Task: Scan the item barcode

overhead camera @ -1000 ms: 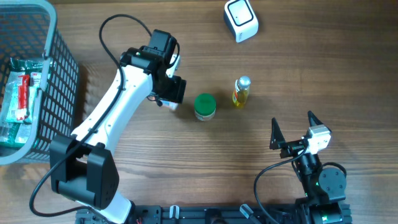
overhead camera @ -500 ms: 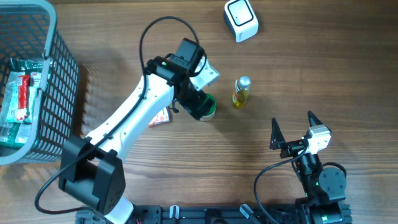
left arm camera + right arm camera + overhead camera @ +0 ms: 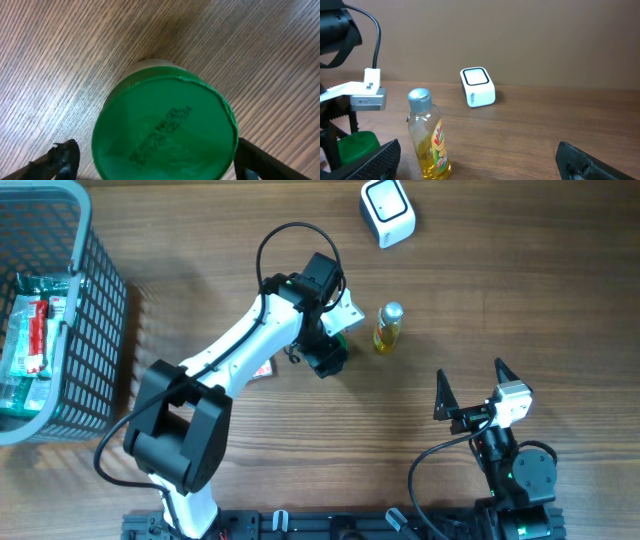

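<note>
**Item 1: green-lid jar** (image 3: 165,130), qty 1. Upright on table (image 3: 560,280), near centre, long axis vertical. Lid faces straight up into the left wrist cam. There is dark printed code on the lid, but no barcode is seen in any view, so it is prob. on the side wall.

**Relation to left jaws:** left gripper (image 3: 154,146) sits directly over the jar, approaching from above, one finger either side of the lid. The jaws stand wide. A strip of table shows betw. one finger and the rim. The other finger is right at the rim, and contact can't be made out. Judged as straddling, w/o a firm hold yet. The left arm is much the nearer arm.

**Item 2: yellow bottle** (image 3: 387,327), qty 1. Silver cap, upright, just beside the jar on the side toward the right arm. It is apart from the jar, but close enough to be knocked during a lift.

**Item 3: scanner** (image 3: 387,212), qty 1. White box w/ dark window, at the far edge of the table, well apart from the jar and beyond the bottle.

**Item 4: red/white packet** (image 3: 262,370), qty 1. Flat on the table, partly under the left arm.

**Item 5: basket** (image 3: 100,290), qty 1. Grey mesh, at the far left. Holds packets (image 3: 35,340), several, exact no. unclear.

**Item 6: right gripper** (image 3: 469,368), qty 1. Parked near the front edge, well apart from the jar. Jaws fully spread, nothing in them.
</note>
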You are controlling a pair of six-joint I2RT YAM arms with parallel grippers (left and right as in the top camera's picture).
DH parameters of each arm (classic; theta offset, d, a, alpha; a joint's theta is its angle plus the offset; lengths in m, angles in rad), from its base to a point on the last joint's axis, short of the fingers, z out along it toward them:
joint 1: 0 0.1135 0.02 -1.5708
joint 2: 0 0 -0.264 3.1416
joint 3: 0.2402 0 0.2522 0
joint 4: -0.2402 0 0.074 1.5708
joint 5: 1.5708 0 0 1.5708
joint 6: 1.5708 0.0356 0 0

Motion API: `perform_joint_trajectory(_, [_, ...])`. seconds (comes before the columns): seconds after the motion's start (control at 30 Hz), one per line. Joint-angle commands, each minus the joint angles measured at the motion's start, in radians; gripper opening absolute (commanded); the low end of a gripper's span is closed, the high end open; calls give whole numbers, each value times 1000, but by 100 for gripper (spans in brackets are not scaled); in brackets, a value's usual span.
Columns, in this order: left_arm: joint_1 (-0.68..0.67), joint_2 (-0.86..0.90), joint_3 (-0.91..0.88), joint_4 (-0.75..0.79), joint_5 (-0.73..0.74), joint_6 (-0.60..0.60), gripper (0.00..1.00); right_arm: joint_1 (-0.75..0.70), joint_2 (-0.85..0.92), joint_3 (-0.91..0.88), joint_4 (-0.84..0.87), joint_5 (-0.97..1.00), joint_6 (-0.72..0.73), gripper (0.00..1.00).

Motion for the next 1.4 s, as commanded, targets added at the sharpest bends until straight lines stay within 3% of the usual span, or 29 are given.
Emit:
perform_joint_trajectory(0.0, [-4, 11, -7, 8, 36, 13, 89, -2, -4, -1, 2, -5, -12, 100])
perform_joint_trajectory(0.2, [-6, 56, -7, 39, 76, 13, 81, -2, -4, -1, 2, -5, -12, 100])
perform_joint_trajectory(0.3, [-6, 59, -6, 40, 77, 12, 67, -2, -4, -1, 2, -5, -12, 100])
perform_joint_trajectory(0.57, [-6, 58, -6, 37, 80, -69, 46, -2, -4, -1, 2, -5, -12, 100])
perform_joint_trajectory(0.63, [-6, 56, -6, 45, 80, -146, 45, -2, -4, -1, 2, -5, -12, 100])
perform_joint_trajectory(0.8, [-6, 52, -6, 45, 79, -469, 44, -2, -4, -1, 2, -5, -12, 100])
perform_joint_trajectory(0.9, [-6, 40, -6, 47, 58, -794, 42, -2, -4, -1, 2, -5, -12, 100])
perform_joint_trajectory(1.0, [-17, 38, -6, 52, -88, -1025, 49, -2, -4, -1, 2, -5, -12, 100])
perform_joint_trajectory(1.17, [-70, 38, -6, 61, -149, -1215, 51, -2, -4, -1, 2, -5, -12, 99])
perform_joint_trajectory(1.3, [-119, 38, -6, 61, -267, -1245, 73, -2, -4, -1, 2, -5, -12, 100])
perform_joint_trajectory(1.37, [-129, 30, -2, 59, -359, -1226, 91, -2, -4, -1, 2, -5, -12, 100])
